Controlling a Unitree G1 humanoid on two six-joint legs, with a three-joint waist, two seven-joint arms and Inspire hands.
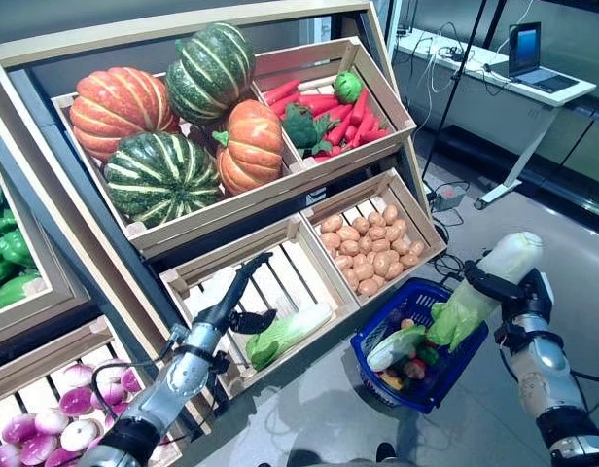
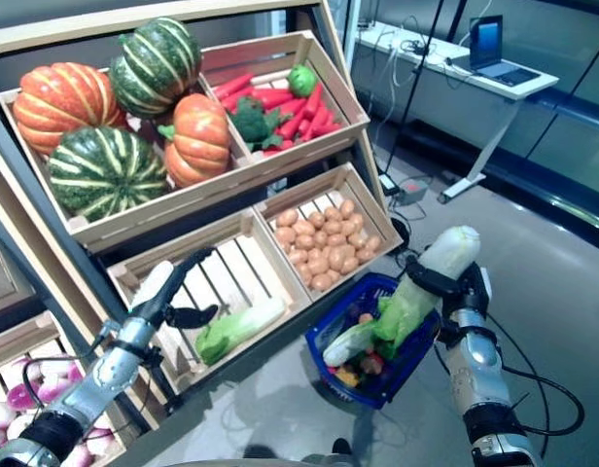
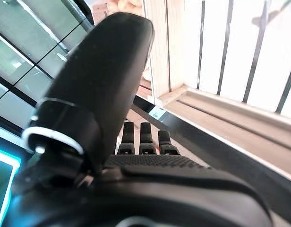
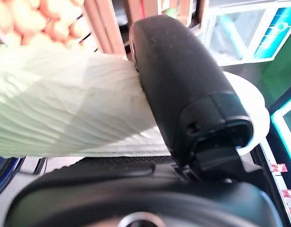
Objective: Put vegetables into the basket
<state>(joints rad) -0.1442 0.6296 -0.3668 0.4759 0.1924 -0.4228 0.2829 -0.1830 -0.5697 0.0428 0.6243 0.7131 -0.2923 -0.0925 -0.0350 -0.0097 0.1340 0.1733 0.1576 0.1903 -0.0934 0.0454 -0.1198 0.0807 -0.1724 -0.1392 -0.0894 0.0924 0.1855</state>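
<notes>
From my station I see a tall wooden stand (image 1: 183,29) with sloped shelves that fills the left and middle of the head view. Its lower middle crate (image 1: 301,255) has pale slats with open gaps between them. Behind the stand on the right, a white desk (image 1: 494,70) stands on a slanted white leg (image 1: 518,170), and an open laptop (image 1: 525,49) sits on it. On the grey floor (image 1: 533,209) near the desk lies a small box, perhaps a power strip (image 1: 445,197).
</notes>
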